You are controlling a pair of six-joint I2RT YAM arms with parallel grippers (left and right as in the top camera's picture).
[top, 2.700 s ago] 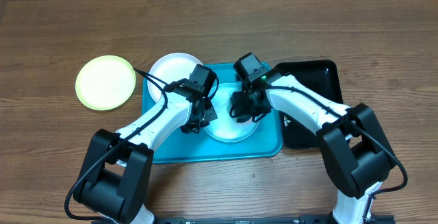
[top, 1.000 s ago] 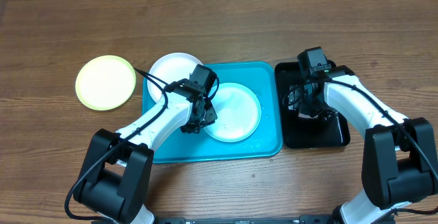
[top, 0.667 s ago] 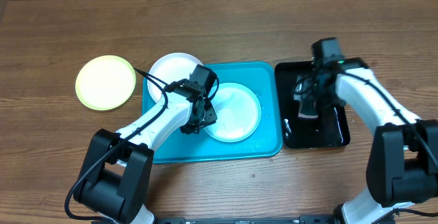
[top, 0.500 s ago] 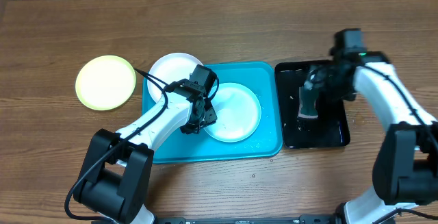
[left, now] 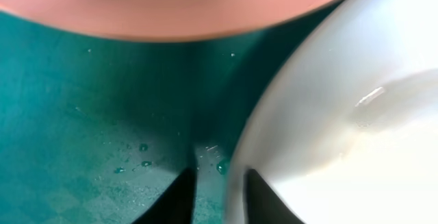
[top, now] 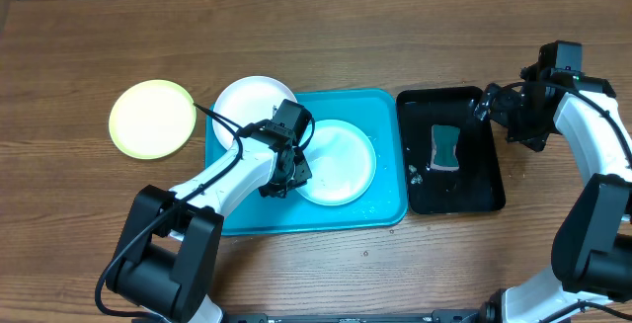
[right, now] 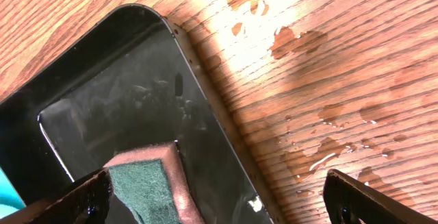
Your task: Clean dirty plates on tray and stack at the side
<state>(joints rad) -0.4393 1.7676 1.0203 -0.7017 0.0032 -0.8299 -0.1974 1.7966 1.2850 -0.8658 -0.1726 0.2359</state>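
Observation:
A pale blue plate [top: 341,162] lies on the turquoise tray [top: 296,216]. My left gripper [top: 282,172] sits at the plate's left rim. In the left wrist view one finger [left: 179,198] rests on the wet tray [left: 82,128] and the other reaches over the plate [left: 342,135], with the jaws closing on the rim. The white plate [top: 247,101] overlaps the tray's far left corner. The yellow-green plate [top: 153,118] lies on the table further left. My right gripper [top: 505,118] hangs wide open and empty above the right edge of the black tray [top: 474,190].
A green and pink sponge [top: 446,147] lies loose in the black tray [right: 123,94], below my right gripper [right: 226,210]; the sponge [right: 147,183] touches neither finger. Water drops [right: 328,155] wet the wood right of that tray.
My right gripper left the sponge in the black tray, swung away to the right and opened wider. My left jaws narrowed onto the pale blue plate's rim.

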